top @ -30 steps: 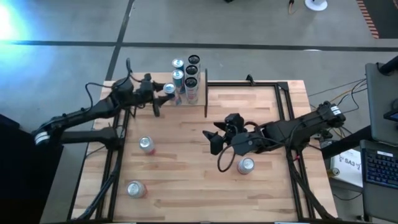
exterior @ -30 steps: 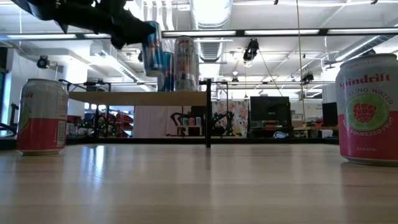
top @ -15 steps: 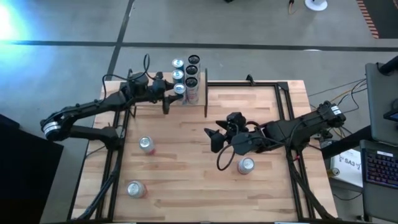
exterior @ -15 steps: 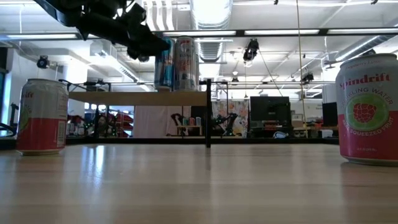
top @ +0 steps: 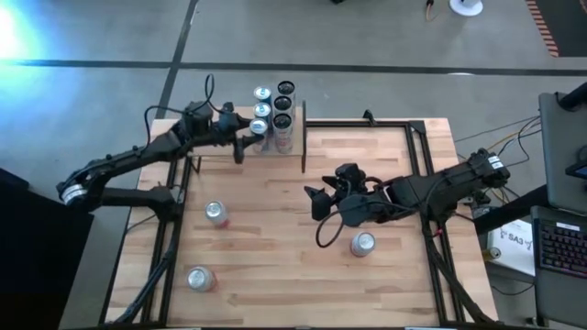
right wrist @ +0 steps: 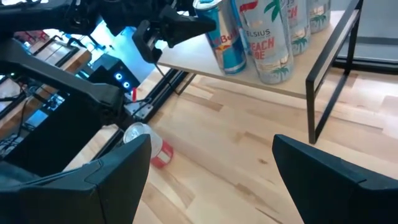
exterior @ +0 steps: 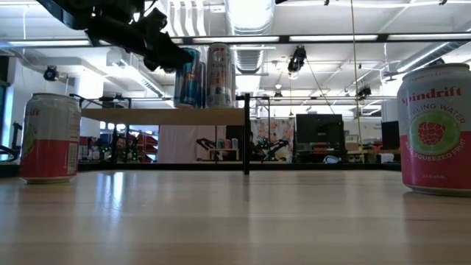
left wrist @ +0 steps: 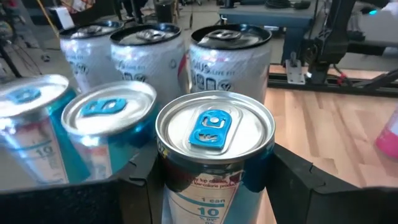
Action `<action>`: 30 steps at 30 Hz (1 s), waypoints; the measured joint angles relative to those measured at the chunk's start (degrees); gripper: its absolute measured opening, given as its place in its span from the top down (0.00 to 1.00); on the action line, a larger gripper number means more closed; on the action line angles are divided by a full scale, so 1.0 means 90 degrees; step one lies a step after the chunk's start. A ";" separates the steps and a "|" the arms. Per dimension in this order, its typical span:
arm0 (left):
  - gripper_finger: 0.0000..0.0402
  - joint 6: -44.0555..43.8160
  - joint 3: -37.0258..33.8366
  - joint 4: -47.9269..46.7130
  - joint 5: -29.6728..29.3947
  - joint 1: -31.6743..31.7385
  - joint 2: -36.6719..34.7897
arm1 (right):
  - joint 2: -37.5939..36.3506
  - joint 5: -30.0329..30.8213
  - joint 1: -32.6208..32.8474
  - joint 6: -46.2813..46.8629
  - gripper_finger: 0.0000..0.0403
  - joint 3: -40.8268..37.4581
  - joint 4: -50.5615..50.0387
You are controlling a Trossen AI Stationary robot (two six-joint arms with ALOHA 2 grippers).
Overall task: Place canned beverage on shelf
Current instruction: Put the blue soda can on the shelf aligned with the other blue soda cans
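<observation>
one can in left gripper, shelf edge.

1. Pink-and-white can at your 3 o'clock in the low view: you can read "Spindrift", "SPARKLING WATER" (partly cut off) and "SQUEEZED" beside a raspberry picture.

2. Blue-and-silver can on the shelf, right wrist view: you can read "Red Bull".

3. White can touching it at its 3 o'clock: "CELSIUS" with the first letter hidden, then "PEACH" with its first letter cut.

4. White can, left wrist view, at 12 o'clock from the nearest can: "SIUS" and "LIVE FIT".

5. Nearest blue can, same view: "1 can" and "10".

6. Blue can at its 9 o'clock: "10".
</observation>
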 joint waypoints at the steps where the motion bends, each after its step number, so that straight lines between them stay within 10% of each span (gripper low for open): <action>1: 0.58 -0.0050 -0.0016 0.0016 0.0125 0.0077 0.0011 | -0.0003 0.0000 -0.0019 -0.0014 0.19 0.0000 0.0002; 30: 0.41 -0.0550 -0.0045 0.0446 0.0481 0.0241 0.0393 | -0.0019 -0.0051 -0.0122 -0.0038 0.19 0.0000 0.0041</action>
